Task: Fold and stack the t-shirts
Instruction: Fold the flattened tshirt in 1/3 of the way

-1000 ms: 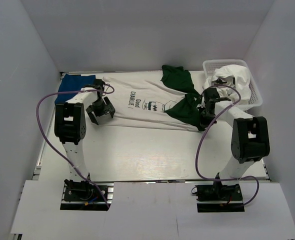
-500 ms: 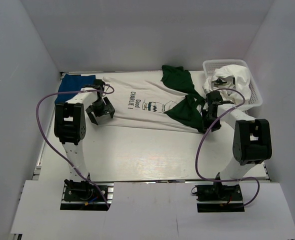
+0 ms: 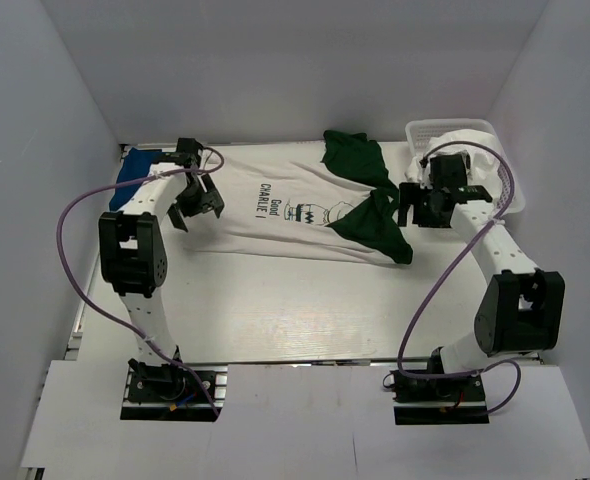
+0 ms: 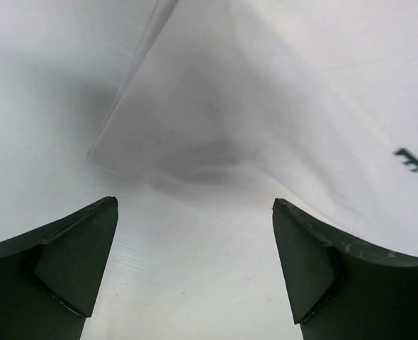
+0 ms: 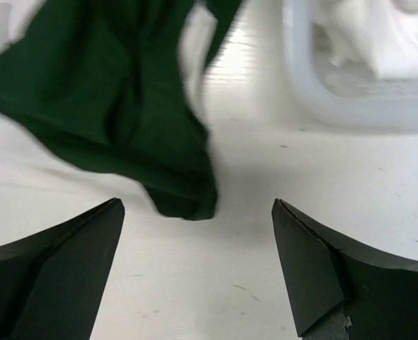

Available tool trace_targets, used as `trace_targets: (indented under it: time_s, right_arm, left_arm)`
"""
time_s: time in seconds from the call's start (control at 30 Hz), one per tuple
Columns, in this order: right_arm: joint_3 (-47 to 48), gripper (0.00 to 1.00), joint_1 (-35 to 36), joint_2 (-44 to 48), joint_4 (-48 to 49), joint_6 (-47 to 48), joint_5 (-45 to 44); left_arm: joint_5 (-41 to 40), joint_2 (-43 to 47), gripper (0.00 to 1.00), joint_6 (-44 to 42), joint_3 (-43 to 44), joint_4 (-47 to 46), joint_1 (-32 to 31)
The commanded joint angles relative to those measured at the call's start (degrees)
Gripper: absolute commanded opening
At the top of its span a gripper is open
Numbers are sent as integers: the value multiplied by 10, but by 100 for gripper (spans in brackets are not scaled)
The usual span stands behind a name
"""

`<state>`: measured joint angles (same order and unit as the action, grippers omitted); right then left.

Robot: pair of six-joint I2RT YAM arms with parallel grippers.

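The white t-shirt (image 3: 285, 228) with dark green sleeves and a black cartoon print lies spread flat across the back of the table. One green sleeve (image 3: 377, 226) rests on the table near my right gripper (image 3: 417, 208), which hangs open and empty just right of it. In the right wrist view the sleeve's tip (image 5: 131, 113) lies just beyond the gripper (image 5: 196, 205). My left gripper (image 3: 197, 207) is open over the shirt's left hem; its corner (image 4: 216, 120) lies ahead of the gripper (image 4: 195, 203). The blue t-shirt (image 3: 133, 168) sits at the back left, partly behind the left arm.
A white basket (image 3: 510, 190) holding crumpled white cloth (image 3: 470, 150) stands at the back right, close behind my right gripper; its wall (image 5: 351, 106) shows in the right wrist view. Grey walls enclose the table on three sides.
My right gripper opened, let go of the green sleeve and drew back toward the basket. The sleeve now lies on the table. The left arm shifted toward the back.
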<state>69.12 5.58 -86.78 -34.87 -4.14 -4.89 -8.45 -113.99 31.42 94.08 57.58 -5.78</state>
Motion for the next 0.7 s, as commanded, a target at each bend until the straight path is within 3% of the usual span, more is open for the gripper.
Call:
trace_targets:
  time_s: [0.0,0.23,0.57,0.67]
  right_arm:
    - [25,90,3,18,14,-2,109]
    - [28,90,25,-65,59,-44,251]
    - [36,90,26,-192,189,-104,193]
    - [55,90,28,-225,189,-116,182]
  left_arm:
    - [14,33,100,-15,38,2,1]
    - [53,-50,100,-21,90,-8,1]
    - [53,-92,100,-15,58,-27,1]
    - [46,-108,100,-15,51,-27,1]
